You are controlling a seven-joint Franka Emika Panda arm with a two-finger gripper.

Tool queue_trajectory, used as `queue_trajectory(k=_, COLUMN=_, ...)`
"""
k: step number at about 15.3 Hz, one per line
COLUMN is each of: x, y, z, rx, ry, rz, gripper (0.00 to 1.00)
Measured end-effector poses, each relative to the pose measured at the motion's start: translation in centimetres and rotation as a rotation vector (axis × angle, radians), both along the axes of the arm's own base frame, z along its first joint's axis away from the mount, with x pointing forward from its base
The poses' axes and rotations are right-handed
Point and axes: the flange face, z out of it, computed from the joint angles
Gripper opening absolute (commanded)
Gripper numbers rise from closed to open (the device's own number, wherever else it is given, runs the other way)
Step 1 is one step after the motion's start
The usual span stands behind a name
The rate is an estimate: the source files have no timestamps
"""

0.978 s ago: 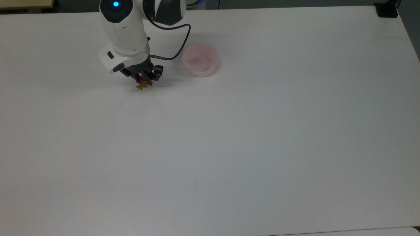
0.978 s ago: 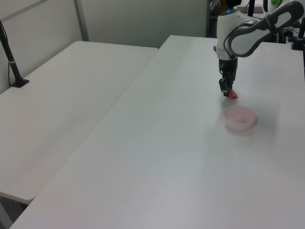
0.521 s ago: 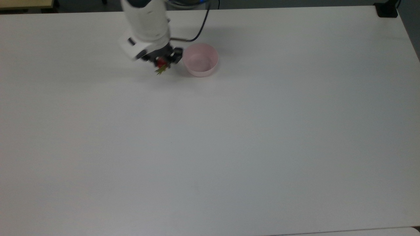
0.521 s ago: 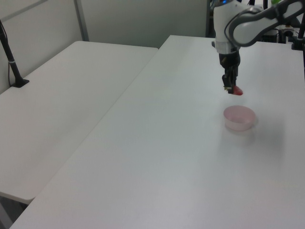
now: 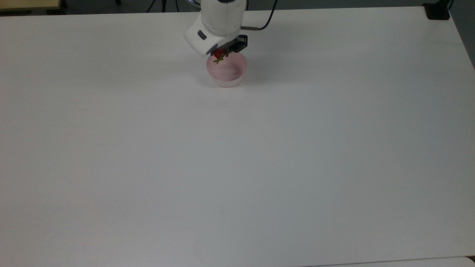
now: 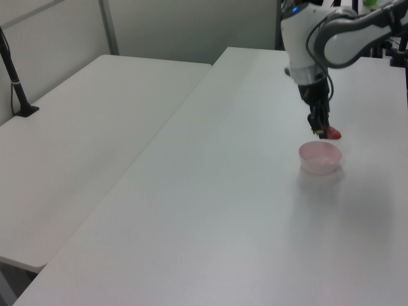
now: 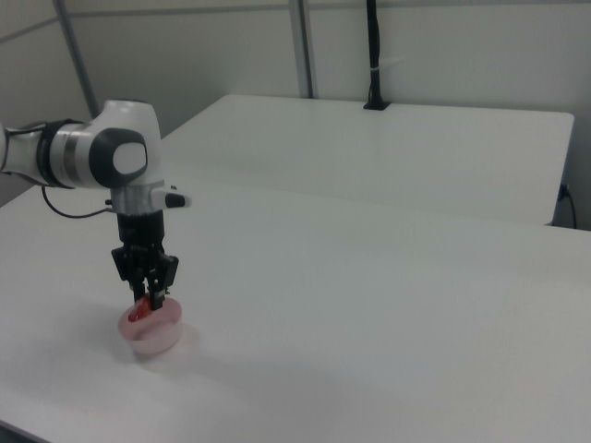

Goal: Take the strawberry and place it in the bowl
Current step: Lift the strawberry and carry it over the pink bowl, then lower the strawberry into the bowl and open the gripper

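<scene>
- I am seeing the hand [image 7: 148, 295] pinching the strawberry [image 7: 139, 311], fingers closed on it, hanging just over the bowl [image 7: 151, 333]; pickup looks done, release left.
- The right view is showing the fruit above the rim; the top view is placing it over the bowl's far-left edge.

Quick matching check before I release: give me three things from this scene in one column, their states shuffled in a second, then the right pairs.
Things:
1. small glossy red strawberry
2. round pale pink plastic bowl
3. black two-finger pincer

States:
A. sits on the white table
B. shut on the fruit
C. held above the bowl's rim

Pairs: 1-C, 2-A, 3-B
</scene>
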Motion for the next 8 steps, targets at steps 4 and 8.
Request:
queue_trajectory(k=4, x=0.7, y=1.0, z=-3.5, rx=-0.017, ry=0.018, rz=-0.057, gripper=0.94)
queue_trajectory(k=8, x=1.4, y=1.2, z=-4.0, rx=-0.007, ry=0.011, rz=-0.088, gripper=1.0)
